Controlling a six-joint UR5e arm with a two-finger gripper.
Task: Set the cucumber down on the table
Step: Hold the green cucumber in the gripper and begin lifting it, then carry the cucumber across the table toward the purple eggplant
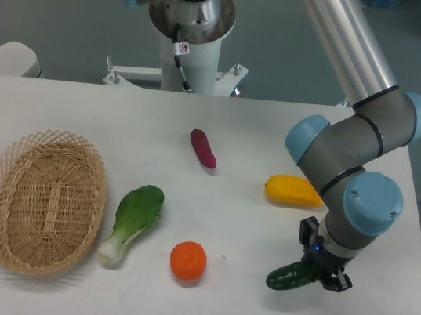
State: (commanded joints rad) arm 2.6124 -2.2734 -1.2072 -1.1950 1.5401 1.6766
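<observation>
The dark green cucumber (287, 278) is at the front right of the white table (83, 107), with its left end sticking out and its right end hidden under the wrist. My gripper (322, 268) points down over that hidden end, and its black fingers (309, 237) close around the cucumber. The cucumber lies roughly level, lifted clear of the tabletop.
An oval wicker basket (44, 200) stands at the front left. A bok choy (133, 221) lies beside it and an orange fruit (188, 259) to its right. A purple eggplant (203, 148) is mid-table. A yellow vegetable (292, 191) lies just behind my gripper.
</observation>
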